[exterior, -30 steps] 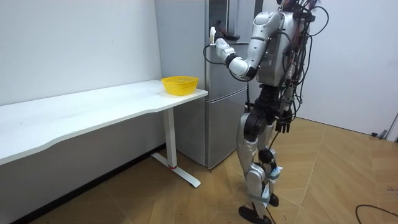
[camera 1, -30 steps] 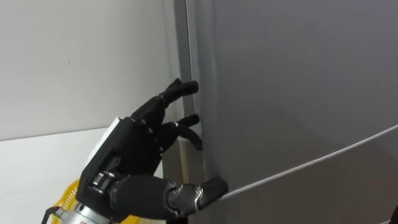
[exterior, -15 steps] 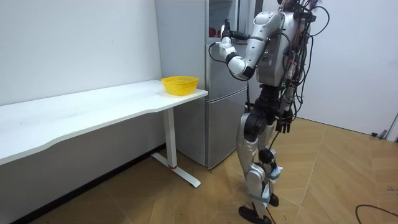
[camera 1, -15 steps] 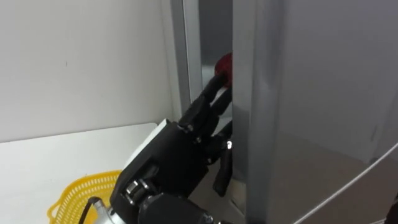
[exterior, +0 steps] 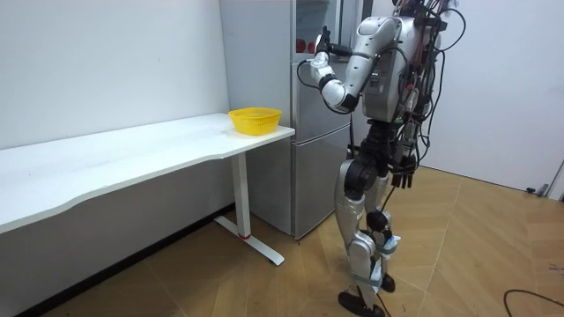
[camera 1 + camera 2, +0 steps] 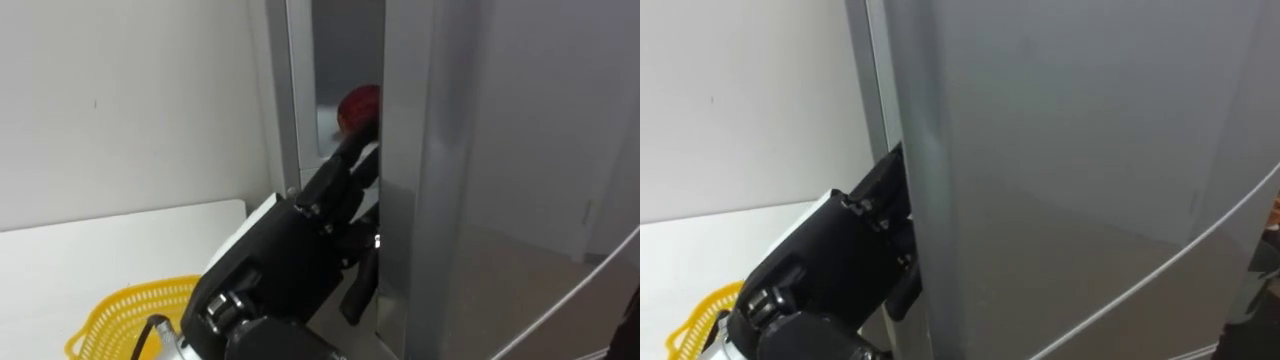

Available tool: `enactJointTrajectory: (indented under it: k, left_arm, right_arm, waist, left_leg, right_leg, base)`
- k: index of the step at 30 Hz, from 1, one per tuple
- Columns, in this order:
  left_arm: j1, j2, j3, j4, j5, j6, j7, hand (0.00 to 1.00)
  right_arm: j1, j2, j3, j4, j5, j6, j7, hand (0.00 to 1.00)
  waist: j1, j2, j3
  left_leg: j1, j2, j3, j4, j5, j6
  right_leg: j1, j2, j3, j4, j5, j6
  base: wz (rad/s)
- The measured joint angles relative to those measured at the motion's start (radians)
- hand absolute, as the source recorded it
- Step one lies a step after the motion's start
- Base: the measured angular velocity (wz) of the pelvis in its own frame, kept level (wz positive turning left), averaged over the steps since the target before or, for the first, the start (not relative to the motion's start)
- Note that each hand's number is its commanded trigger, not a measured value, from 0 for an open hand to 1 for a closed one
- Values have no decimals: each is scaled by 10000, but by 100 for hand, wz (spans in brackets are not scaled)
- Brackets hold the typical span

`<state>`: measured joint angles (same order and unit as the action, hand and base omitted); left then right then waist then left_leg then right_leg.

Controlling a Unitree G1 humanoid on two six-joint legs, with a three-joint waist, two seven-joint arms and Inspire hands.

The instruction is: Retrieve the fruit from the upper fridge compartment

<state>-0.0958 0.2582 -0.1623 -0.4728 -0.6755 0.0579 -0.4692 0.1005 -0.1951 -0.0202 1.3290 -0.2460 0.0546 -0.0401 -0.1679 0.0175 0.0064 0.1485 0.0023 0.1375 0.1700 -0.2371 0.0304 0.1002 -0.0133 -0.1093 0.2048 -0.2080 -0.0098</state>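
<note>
Left robot hand (image 6: 285,265) reaches into the gap behind the ajar upper fridge door (image 6: 500,150) — fingertips partly hidden, but it is open and holds nothing. A red item (image 6: 360,106) sits inside the fridge, just above the hand. Right robot hand (image 5: 402,179) hangs at the hip.

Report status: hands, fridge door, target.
Left hand in door gap, fingers straight. Right hand down at hip. Upper fridge door ajar; red item visible inside, not held. Door edge partly blocks it.
</note>
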Motion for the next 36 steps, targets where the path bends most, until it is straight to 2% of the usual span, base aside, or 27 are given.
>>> enactJointTrajectory:
  k: [8,11,14,15,18,23,27,31,36]
  left_arm:
    - [0,6,-1,2,-8,0,-91,0]
    - [0,5,-38,1,-19,1,-157,0]
    - [0,3,-207,1,-77,1,-186,0]
    - [0,5,-270,1,-145,1,-208,0]
    - [-5,48,-420,-11,-401,1,-269,0]
    - [-22,171,-463,-194,-404,3,-306,0]
    - [-322,258,-602,-168,-403,18,-403,0]
    - [-327,264,-744,-166,-526,17,-517,0]
    - [-366,259,-970,-169,-804,17,-646,0]
  right_arm:
    - [12,2,-6,-13,6,3,133,0]
    - [-12,2,-8,-18,22,3,213,0]
    - [-7,1,-8,-17,25,11,219,0]
    - [-20,-1,-9,-21,17,8,220,0]
    - [-19,-2,-11,-37,26,10,356,0]
    - [-26,-6,-16,-55,62,9,427,0]
    - [19,-11,-29,-65,39,30,428,0]
    - [11,-13,-43,-86,24,15,426,0]
    - [0,-48,-44,-108,53,8,356,0]
  waist:
    - [-80,-14,-8]
    - [-211,-3,-16]
    - [-216,0,-18]
    - [-244,30,-52]
    - [-342,71,-88]
    - [-463,100,-102]
    - [-600,84,-64]
    - [-820,73,-49]
    - [-921,196,3]
  left_leg:
    - [41,6,31,-1,0,0]
    - [37,6,58,-2,0,0]
    - [29,11,213,-6,0,0]
    - [16,11,244,-5,0,0]
    - [5,4,290,-7,0,0]
    - [-13,45,545,-12,-1,0]
    - [7,65,793,-19,-1,0]
    - [24,56,873,-37,-3,-1]
    - [19,59,1047,-73,-24,27]
  right_leg:
    - [-1,-1,42,6,4,-4]
    - [-6,15,63,-2,10,1]
    - [-47,35,195,-1,16,8]
    - [-130,40,253,-7,25,16]
    - [-182,70,319,-8,40,29]
    - [-328,143,667,-2,123,21]
    - [-339,152,803,2,185,32]
    - [-387,154,865,-10,215,63]
    - [-499,187,1086,-7,255,94]
  base:
    - [0]
    - [-2]
    - [-11]
    - [-10]
    - [-7]
    - [-21]
    - [-13]
    - [-4]
    - [-11]
